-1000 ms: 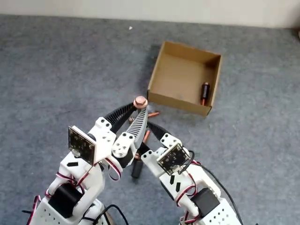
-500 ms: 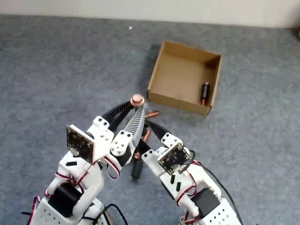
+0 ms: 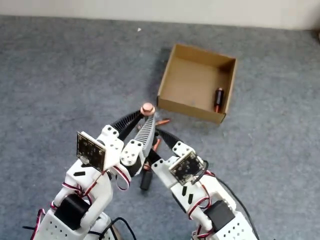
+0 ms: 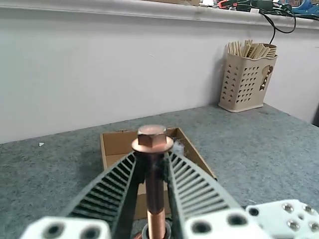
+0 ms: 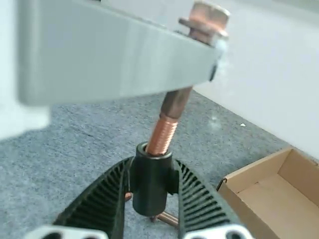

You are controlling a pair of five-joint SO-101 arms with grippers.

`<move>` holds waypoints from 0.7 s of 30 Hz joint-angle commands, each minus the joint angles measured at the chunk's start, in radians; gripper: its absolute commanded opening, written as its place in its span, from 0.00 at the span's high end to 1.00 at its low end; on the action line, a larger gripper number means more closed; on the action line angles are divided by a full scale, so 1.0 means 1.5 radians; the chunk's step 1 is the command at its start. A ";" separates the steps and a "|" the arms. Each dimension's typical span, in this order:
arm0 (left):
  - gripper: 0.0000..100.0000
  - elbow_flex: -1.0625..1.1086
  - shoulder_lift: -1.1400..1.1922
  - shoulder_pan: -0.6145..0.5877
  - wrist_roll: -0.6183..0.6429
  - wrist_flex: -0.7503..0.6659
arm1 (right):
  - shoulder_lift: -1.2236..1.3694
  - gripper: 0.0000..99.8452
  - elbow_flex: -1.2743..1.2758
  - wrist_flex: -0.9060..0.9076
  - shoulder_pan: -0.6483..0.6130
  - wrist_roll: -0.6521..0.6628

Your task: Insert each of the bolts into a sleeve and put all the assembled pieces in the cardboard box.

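Now left gripper (image 4: 152, 157) pinches the bolt (image 4: 155, 191), tip seemingly inside the sleeve (image 5: 149, 191) the right gripper (image 5: 152, 167) clamps.

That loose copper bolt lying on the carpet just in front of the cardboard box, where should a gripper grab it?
Mid-shank, straight down from above, I'd say. The loose bolt lies flat on the carpet, roughly along the front wall of the cardboard box, so fingers should close across it, one either side. The round shank may roll.

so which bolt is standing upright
The bolt in the left gripper, tip in the sleeve the right gripper holds; the other bolts lie flat, on the carpet or in the cardboard box.
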 commanded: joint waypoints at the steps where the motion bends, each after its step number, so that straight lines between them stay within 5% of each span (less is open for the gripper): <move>1: 0.99 -0.005 -0.005 -0.008 0.006 0.010 | -0.012 0.99 0.070 -0.007 0.042 -0.047; 21: 0.89 -0.004 0.003 -0.007 -0.062 0.116 | -0.012 0.99 0.047 -0.006 0.069 -0.080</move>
